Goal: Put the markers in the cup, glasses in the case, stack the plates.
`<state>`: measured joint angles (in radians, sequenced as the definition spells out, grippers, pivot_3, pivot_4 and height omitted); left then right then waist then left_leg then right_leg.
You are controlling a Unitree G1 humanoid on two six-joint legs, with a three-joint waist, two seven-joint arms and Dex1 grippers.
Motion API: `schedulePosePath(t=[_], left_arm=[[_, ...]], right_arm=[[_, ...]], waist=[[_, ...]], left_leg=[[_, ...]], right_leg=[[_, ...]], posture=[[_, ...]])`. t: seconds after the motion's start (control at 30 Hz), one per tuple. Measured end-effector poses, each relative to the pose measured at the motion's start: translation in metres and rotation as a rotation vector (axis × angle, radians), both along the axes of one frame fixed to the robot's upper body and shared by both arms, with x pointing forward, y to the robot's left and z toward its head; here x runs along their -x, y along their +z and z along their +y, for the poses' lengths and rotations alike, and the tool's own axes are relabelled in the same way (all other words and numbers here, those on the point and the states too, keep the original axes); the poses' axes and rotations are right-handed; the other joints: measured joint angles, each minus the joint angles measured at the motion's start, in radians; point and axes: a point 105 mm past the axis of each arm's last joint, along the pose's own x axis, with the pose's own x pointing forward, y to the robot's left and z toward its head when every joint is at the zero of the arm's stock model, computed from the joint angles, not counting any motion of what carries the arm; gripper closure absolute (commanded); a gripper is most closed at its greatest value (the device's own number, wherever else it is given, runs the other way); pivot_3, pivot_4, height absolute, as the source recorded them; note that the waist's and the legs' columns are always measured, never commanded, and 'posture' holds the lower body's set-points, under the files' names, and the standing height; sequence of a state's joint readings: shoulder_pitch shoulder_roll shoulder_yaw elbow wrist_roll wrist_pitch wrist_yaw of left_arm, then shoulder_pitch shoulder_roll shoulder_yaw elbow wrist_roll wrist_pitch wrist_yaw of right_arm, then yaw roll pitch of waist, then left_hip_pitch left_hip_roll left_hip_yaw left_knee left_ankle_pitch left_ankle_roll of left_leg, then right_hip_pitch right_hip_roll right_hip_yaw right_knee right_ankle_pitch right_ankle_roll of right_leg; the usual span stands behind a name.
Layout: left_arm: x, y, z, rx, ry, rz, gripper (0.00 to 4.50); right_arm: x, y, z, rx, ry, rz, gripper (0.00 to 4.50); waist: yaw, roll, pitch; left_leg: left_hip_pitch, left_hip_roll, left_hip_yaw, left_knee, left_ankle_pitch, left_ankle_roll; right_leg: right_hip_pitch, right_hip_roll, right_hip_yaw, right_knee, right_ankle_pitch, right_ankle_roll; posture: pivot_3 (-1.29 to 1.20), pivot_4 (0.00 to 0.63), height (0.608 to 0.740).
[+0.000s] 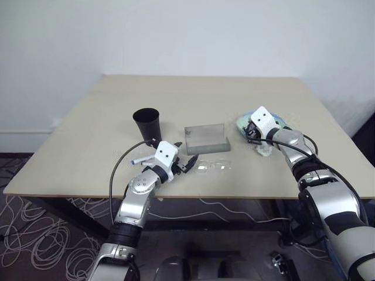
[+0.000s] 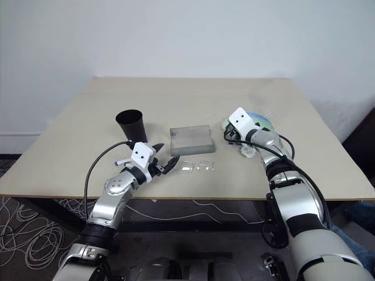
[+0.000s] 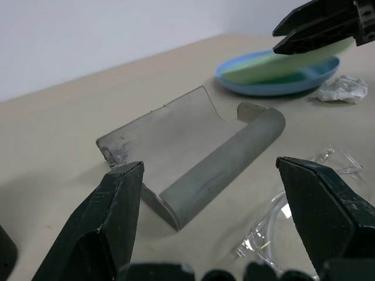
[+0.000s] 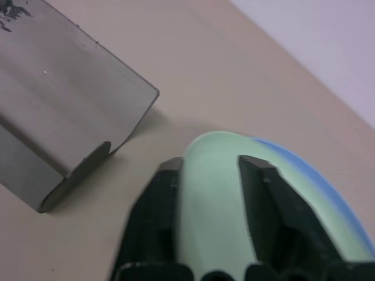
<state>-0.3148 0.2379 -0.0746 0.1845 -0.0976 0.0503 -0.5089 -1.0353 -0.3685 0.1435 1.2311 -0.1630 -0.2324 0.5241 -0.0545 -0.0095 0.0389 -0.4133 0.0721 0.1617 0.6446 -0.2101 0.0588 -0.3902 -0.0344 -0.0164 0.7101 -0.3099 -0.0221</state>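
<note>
Head view: tan table (image 1: 193, 99) against a white wall. Black cup (image 1: 147, 123) upright at left-centre, grey case (image 1: 206, 139) just right of it, lid open. Clear glasses (image 1: 213, 166) lie in front of the case, near the table's front edge. Left gripper (image 1: 186, 165) hovers low just left of the glasses, fingers spread wide, holding nothing; a black cable loops from its wrist. Two markers show beside that wrist, mostly hidden by the arm. Right gripper (image 1: 251, 132) sits over the plates at right, its white wrist block covering most of them; only green and blue edges show. Crumpled clear wrapper (image 1: 263, 150) lies just in front of the plates, partly under the right forearm. Left wrist view: both fingers (image 3: 105, 228) wide apart, the open case between them further out, glasses (image 3: 281, 219) close by the one finger. Blue plate (image 3: 275, 85) beyond the case with the green plate (image 3: 281, 65) tilted on it, right gripper's fingertips (image 3: 316, 26) parted at the green rim; wrapper (image 3: 343, 89) beside the blue plate. Right wrist view: fingers (image 4: 158, 216) part-open either side of the green plate (image 4: 211, 205), one above and one below its rim, not clamped. Blue plate (image 4: 319, 175) peeks out behind the green. Case (image 4: 64, 117) corner near, apart from the plates.
</note>
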Motion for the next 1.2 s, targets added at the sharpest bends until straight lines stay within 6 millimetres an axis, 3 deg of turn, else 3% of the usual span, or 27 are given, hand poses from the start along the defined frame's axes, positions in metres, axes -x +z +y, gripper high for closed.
schedulePosePath(t=[0.27, 0.4, 0.53, 0.63, 0.87, 1.1, 1.2], left_arm=[[0.001, 0.001, 0.001, 0.001, 0.004, -0.001, 0.65], [0.001, 0.001, 0.001, -0.001, 0.000, 0.004, 0.65], [0.001, 0.001, 0.000, -0.002, -0.008, 0.005, 0.65], [0.002, 0.001, -0.001, 0.001, -0.013, 0.005, 0.65], [0.002, 0.001, -0.004, 0.010, -0.017, 0.006, 0.65], [0.002, 0.001, -0.005, 0.017, -0.019, 0.005, 0.65], [0.002, 0.001, -0.006, 0.018, -0.020, 0.004, 0.65]], right_arm=[[0.000, 0.019, 0.004, -0.033, 0.060, -0.049, 2.36], [0.008, 0.012, -0.010, -0.076, 0.054, 0.017, 2.36], [0.027, -0.011, -0.035, -0.120, 0.019, 0.168, 1.11], [0.034, -0.015, -0.047, -0.122, -0.017, 0.223, 0.02], [0.037, -0.001, -0.062, -0.179, -0.150, 0.282, 0.02], [0.044, -0.018, -0.071, -0.292, -0.296, 0.441, 0.02], [0.047, -0.025, -0.066, -0.340, -0.308, 0.495, 0.02]], waist=[[0.002, 0.000, 0.000], [0.003, 0.000, 0.000], [0.002, 0.000, 0.000], [-0.001, 0.001, 0.000], [0.001, 0.001, 0.000], [0.001, 0.001, 0.000], [0.000, 0.001, 0.000]], left_leg=[[0.000, 0.000, 0.000, 0.000, 0.000, -0.001], [0.000, 0.000, -0.001, 0.000, 0.000, 0.000], [0.000, 0.000, -0.001, 0.000, 0.000, 0.000], [0.000, 0.000, 0.000, 0.000, 0.000, -0.001], [0.000, 0.001, -0.001, 0.000, 0.001, -0.001], [0.000, 0.001, -0.001, 0.000, 0.001, -0.001], [0.000, 0.001, -0.001, 0.000, 0.001, -0.001]], right_leg=[[0.000, 0.000, 0.000, 0.000, 0.000, 0.000], [0.001, -0.001, -0.001, 0.000, 0.000, 0.000], [0.000, -0.001, -0.001, 0.000, 0.000, 0.000], [-0.001, -0.001, 0.000, 0.000, 0.001, -0.001], [-0.001, 0.000, -0.001, 0.000, 0.001, -0.002], [-0.001, -0.001, -0.001, 0.000, 0.001, -0.002], [-0.001, 0.000, -0.001, 0.000, 0.001, -0.002]], posture=[[0.00, 0.000, 0.734], [0.00, 0.000, 0.734], [0.00, 0.000, 0.734], [0.00, 0.000, 0.734], [0.00, 0.000, 0.734], [0.00, 0.000, 0.734], [0.00, 0.000, 0.734]])
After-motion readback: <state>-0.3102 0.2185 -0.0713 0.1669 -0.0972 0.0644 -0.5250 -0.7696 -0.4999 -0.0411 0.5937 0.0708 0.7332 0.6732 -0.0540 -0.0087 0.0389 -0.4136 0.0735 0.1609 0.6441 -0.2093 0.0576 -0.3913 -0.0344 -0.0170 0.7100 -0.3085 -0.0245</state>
